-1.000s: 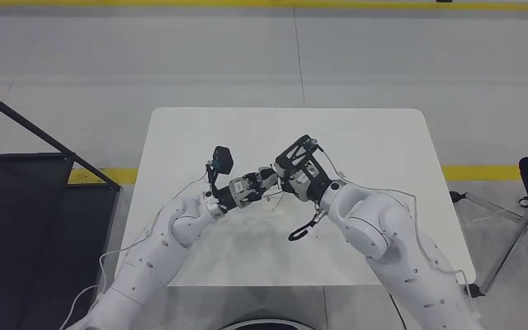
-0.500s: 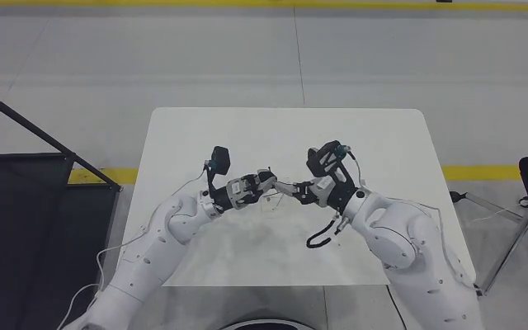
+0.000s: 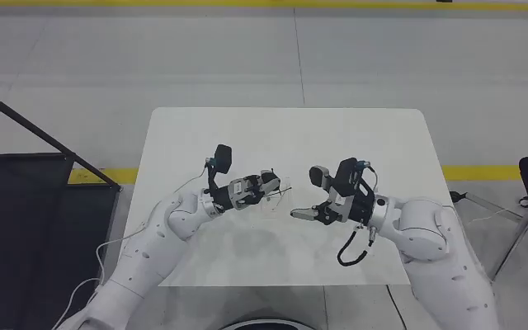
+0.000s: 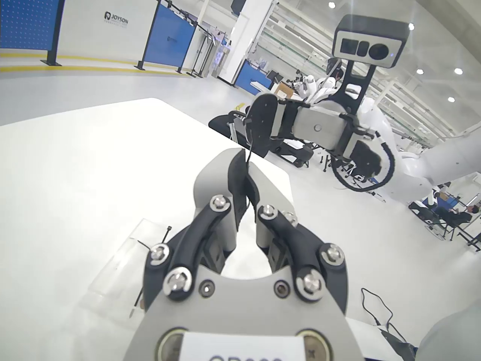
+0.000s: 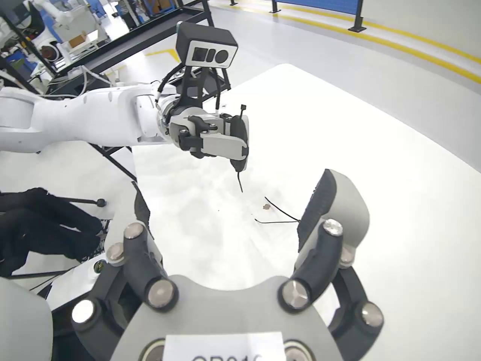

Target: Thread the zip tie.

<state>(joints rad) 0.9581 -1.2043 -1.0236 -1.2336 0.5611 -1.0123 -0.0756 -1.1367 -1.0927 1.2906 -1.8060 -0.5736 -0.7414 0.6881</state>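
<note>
We see the left gripper (image 4: pixel 246 184) up above the middle of the white table (image 3: pixel 371 140). Its jaws are squeezed tight on a thin black zip tie (image 5: pixel 239 182). The zip tie goes across the tips of the pads. Its small square head pokes out on one side and its thin pointy tail pokes out on the other. The zip tie does not touch the table.

The right gripper (image 5: pixel 230 189) is near the left gripper, and they face each other with a gap between them. Its jaws are spread wide and they hold nothing.

On the table near the left gripper lies a flat see-through sheet (image 4: pixel 112 268). We see loose ties (image 4: pixel 168 232) lying on it, thin and black like the one held up. We cannot tell how many there are.
</note>
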